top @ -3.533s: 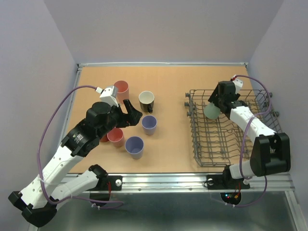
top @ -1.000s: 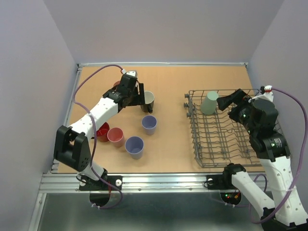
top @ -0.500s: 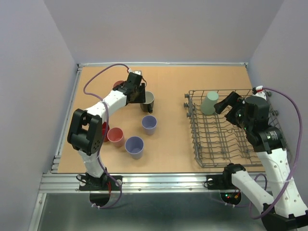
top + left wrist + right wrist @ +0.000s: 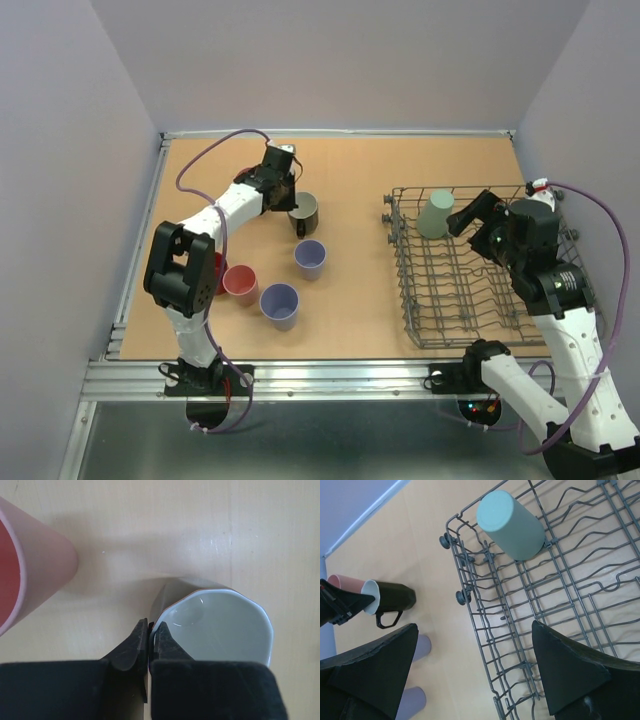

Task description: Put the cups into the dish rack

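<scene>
The dark mug (image 4: pixel 306 212) with cream inside stands upright on the table, handle toward the near side. My left gripper (image 4: pixel 289 203) is shut on its rim, one finger inside and one outside (image 4: pixel 151 630). A pink cup (image 4: pixel 30 565) lies just left of it. The sage-green cup (image 4: pixel 435 213) sits upside down in the dish rack (image 4: pixel 410 300) at its far left corner. My right gripper (image 4: pixel 470 222) hovers open over the rack, right of that cup, holding nothing (image 4: pixel 475 630). Two lavender cups (image 4: pixel 310 258) (image 4: pixel 280 303), a pink cup (image 4: pixel 240 283) and a red mug (image 4: pixel 213 272) stand mid-left.
The rack's raised wire sides and upright tines (image 4: pixel 570 595) fill the table's right half. The left arm's forearm reaches over the red mug and the back-left cups. Purple walls close the table at the back and on both sides.
My left gripper has closed onto the dark mug's rim. The right gripper, earlier holding the green cup in the rack, has let it go and pulled back to the right.
</scene>
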`<state>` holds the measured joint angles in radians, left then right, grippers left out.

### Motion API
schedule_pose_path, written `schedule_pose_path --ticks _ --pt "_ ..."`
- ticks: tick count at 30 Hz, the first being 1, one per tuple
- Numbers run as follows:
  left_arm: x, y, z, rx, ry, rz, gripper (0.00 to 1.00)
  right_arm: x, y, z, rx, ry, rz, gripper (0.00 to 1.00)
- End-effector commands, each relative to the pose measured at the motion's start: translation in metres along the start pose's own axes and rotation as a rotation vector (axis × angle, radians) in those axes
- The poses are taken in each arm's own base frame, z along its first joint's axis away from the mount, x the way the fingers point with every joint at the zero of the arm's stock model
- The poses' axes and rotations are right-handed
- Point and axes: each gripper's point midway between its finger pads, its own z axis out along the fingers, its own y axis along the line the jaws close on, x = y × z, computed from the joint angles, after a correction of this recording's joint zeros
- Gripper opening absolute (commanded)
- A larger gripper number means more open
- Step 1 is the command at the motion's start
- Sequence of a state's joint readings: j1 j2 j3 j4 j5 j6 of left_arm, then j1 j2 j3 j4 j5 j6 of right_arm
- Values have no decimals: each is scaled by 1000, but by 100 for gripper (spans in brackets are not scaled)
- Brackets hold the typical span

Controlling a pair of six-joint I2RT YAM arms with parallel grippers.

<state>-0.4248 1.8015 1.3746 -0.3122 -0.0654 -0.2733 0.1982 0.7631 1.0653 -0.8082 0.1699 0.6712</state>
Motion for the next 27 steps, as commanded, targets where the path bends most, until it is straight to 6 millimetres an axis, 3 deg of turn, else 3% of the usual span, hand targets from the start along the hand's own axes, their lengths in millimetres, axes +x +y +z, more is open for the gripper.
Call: schedule_pose_path --ticks 1,6,10,14,17,18,20,21,27 --pt "-49 -12 -28 78 -117 -18 0 -28 17 -17 -51 -89 19 100" --pt "-77 -26 -55 176 -170 -53 0 -35 32 -21 -111 -100 53 100" --pt "-109 -50 -90 331 -229 -121 0 -38 63 -24 -258 -75 101 100" --pt "-135 -86 -144 559 -305 -161 0 -53 111 -33 -476 -74 194 100" --pt "-142 -122 -199 848 -345 -189 0 -62 138 -36 -590 -54 279 100" --pt "-152 -137 -231 996 -417 -155 0 -65 145 -36 -615 -42 329 100" --pt "-146 -145 -249 1114 -425 -183 0 -67 156 -32 -664 -21 366 100" --pt "-152 -150 -282 1229 -462 -207 0 -77 167 -37 -722 -37 405 100" --pt "-158 -153 -317 1372 -462 -322 0 -94 198 -26 -870 -1 585 100"
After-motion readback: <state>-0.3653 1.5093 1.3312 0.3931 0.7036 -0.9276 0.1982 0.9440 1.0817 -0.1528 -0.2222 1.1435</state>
